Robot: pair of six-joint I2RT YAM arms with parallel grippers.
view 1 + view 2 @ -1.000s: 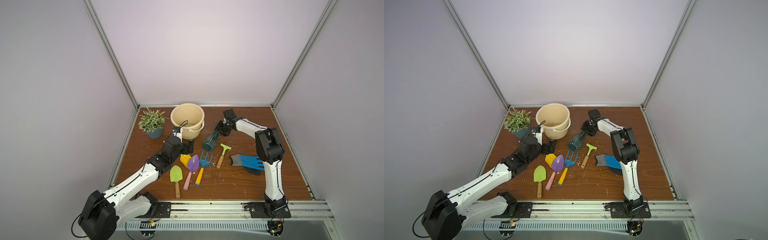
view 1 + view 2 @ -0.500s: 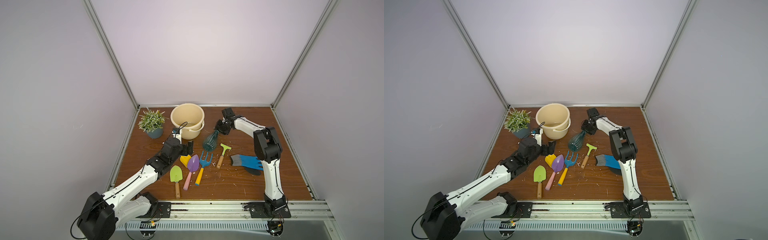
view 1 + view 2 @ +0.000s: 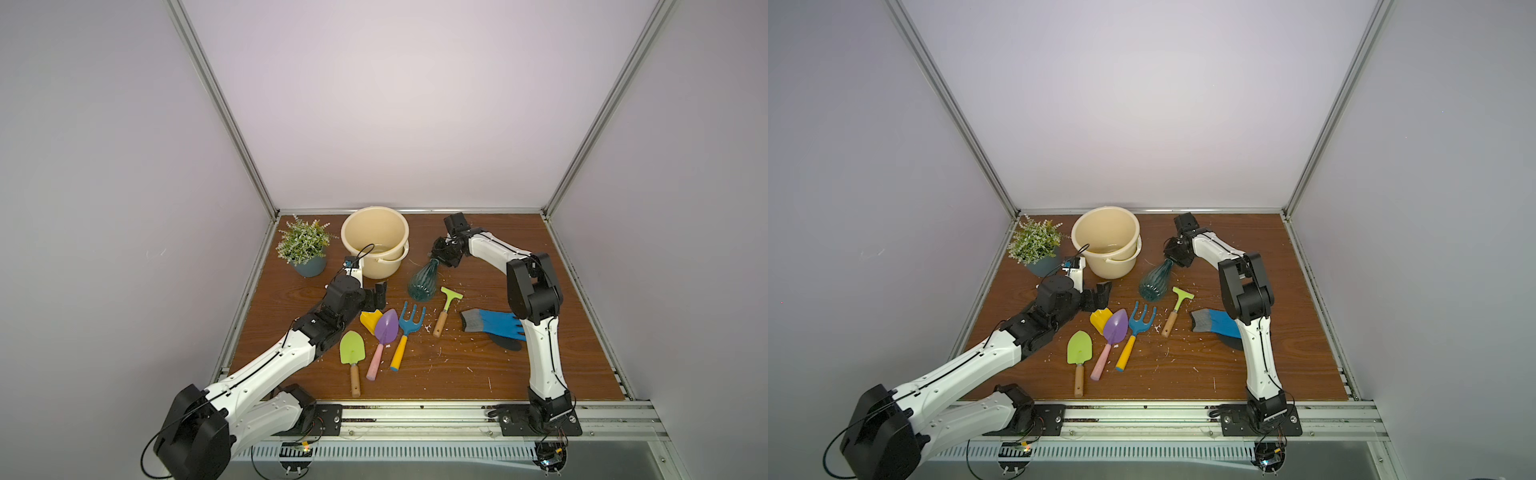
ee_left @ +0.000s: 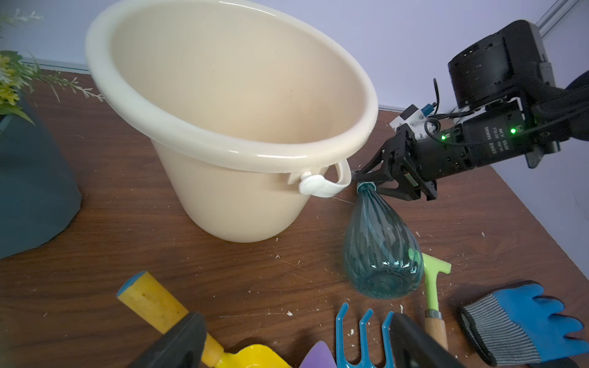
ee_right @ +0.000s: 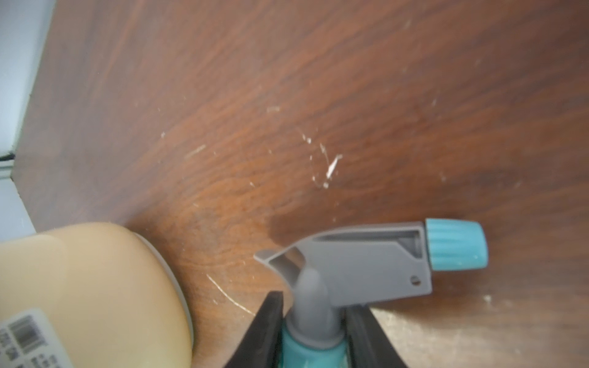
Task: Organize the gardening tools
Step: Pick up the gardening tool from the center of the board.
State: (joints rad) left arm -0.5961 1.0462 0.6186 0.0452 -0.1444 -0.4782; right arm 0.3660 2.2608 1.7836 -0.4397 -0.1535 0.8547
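The teal spray bottle (image 3: 424,282) (image 4: 379,245) lies on its side right of the bucket, its grey trigger head (image 5: 366,255) pointing to the back. My right gripper (image 3: 438,259) (image 5: 314,306) is shut on its neck, one jaw against each side of the collar. My left gripper (image 3: 376,296) (image 4: 294,318) hangs open high over the table near the yellow scoop (image 3: 370,319), holding nothing. In front lie the purple trowel (image 3: 386,328), blue fork (image 3: 411,322), lime-green trowel (image 3: 352,349) and lime-green hoe (image 3: 449,297).
The cream bucket (image 3: 376,266) stands at the back, close to the bottle's neck. A potted plant (image 3: 305,245) stands at the back left. A blue and grey glove (image 3: 494,324) lies beside the right arm. White crumbs litter the wooden tabletop (image 3: 457,374).
The right gripper's jaws have narrowed onto the spray bottle's neck. The left arm has barely moved and its jaws stay wide.
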